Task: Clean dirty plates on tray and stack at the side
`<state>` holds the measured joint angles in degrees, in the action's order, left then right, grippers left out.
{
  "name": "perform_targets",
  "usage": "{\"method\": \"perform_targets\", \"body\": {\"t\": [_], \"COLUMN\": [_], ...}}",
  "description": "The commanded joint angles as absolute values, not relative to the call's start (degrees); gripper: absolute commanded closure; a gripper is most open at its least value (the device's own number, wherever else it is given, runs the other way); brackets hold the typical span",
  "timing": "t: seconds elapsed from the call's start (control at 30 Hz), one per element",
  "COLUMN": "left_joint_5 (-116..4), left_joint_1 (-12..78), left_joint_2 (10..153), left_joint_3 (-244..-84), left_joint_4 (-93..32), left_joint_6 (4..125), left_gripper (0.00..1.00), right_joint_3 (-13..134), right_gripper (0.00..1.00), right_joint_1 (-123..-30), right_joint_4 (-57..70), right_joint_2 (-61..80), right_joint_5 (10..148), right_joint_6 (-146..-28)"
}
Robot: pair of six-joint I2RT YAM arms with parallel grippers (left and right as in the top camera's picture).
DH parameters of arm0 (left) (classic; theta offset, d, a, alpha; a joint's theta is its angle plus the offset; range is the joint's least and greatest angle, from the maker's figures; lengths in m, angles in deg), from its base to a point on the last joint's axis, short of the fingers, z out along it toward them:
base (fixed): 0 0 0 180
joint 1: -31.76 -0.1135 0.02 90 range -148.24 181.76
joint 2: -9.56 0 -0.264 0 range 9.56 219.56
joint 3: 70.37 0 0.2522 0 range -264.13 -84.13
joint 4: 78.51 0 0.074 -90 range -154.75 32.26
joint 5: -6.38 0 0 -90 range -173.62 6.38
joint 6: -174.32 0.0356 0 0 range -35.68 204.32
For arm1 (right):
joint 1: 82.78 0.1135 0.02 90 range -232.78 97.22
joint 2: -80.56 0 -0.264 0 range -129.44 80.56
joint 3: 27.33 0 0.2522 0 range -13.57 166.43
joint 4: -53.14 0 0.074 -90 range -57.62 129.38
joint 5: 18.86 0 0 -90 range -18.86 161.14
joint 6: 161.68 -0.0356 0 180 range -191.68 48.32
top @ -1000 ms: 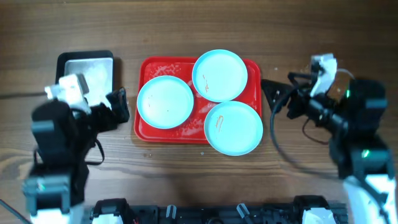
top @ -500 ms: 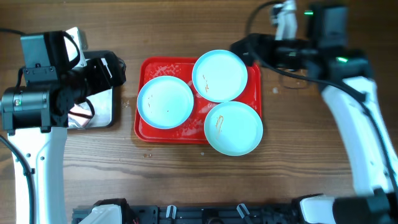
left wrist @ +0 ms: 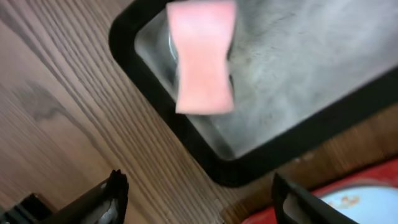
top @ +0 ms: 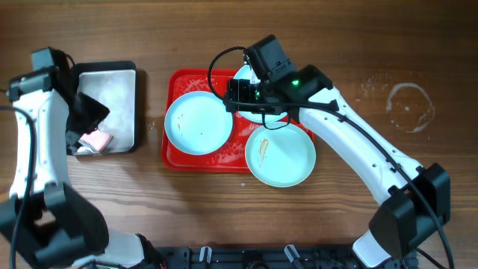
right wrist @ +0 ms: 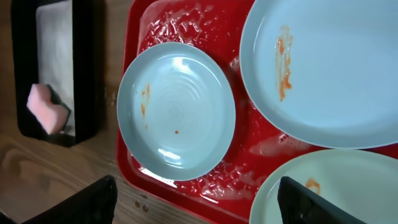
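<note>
Notes pink sponge (left wrist: 202,56) top centre, in the pan (left wrist: 186,140), dead ahead of part-open, empty left gripper (left wrist: 198,182).

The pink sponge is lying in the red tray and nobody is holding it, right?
Not quite. The pink sponge lies in the black-rimmed silver pan, not in the red tray; the left wrist view shows it clearly. The rest is right: nobody is holding it, since the left gripper's jaws stand open, apart from it.
</note>
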<state>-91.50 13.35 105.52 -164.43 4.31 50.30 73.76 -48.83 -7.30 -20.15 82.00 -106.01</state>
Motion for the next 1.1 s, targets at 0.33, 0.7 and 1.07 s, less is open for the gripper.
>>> {"method": "perform_targets", "body": {"t": [0.33, 0.7, 1.07], "left_joint_5": [-101.4, -102.9, -102.8], "left_joint_1": [12.8, 12.0, 12.0], "left_joint_2": [110.6, 114.0, 115.7], "left_joint_3": [-153.8, -147.7, -147.7], "left_joint_4": [-17.2, -27.7, -28.4], "left_joint_6": [40.4, 40.4, 40.4], "left_gripper": [0.2, 0.21, 0.71], "right_joint_3": [72.9, 72.9, 72.9], "right_gripper": [0.16, 0.16, 0.16], "right_joint_1": [-48.6, -48.6, -48.6], "right_joint_4": [-8.2, -9.2, -9.3], "right_joint_2": [-21.4, -21.4, -21.4], "right_joint_5": [79.9, 79.9, 79.9], "right_joint_6": [-107.6, -106.2, -106.2]}}
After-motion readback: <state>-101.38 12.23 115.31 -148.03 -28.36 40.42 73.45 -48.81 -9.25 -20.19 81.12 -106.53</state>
